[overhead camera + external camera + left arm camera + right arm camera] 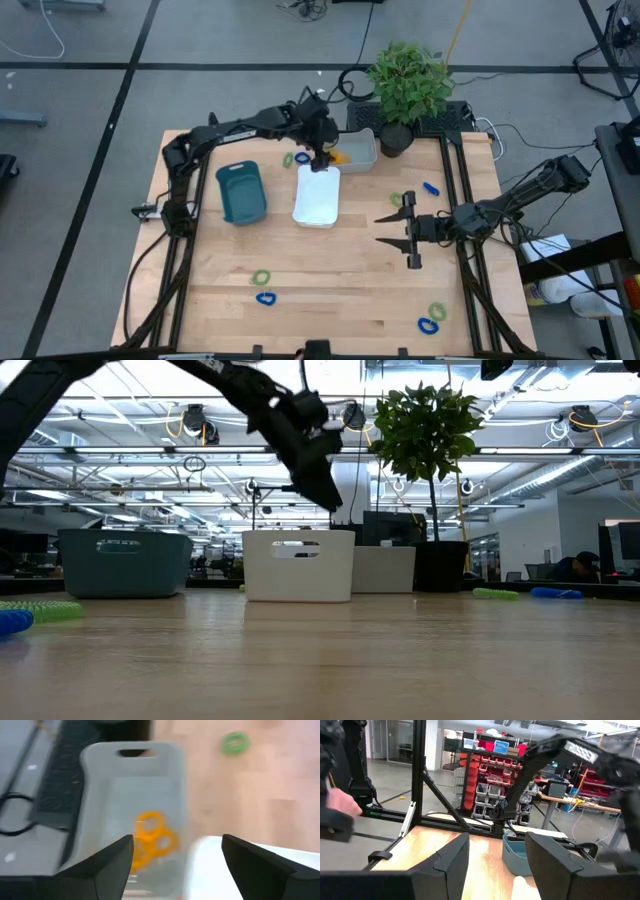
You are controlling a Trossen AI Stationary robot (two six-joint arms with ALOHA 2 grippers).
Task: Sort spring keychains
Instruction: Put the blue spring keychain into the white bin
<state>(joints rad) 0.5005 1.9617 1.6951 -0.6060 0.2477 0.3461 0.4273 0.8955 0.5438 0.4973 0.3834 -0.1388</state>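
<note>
1. Two claws are out. The left claw point(322, 150) hangs over the gray tray point(362, 152) at 12 o'clock on the surface point(330, 270), with its fingers point(112, 862) spread apart and nothing in them.
2. Orange spring keychains point(152, 839) lie inside that gray tray.
3. The white tray point(318, 197) and the teal tray point(241, 192) sit just beside it.
4. Green and blue spring keychains point(263, 286) lie loose at 7 to 8 o'clock, and more at 3 and 5 o'clock.
5. The right claw point(408, 229) waits at 3 o'clock, fingers apart, holding nothing.
</note>
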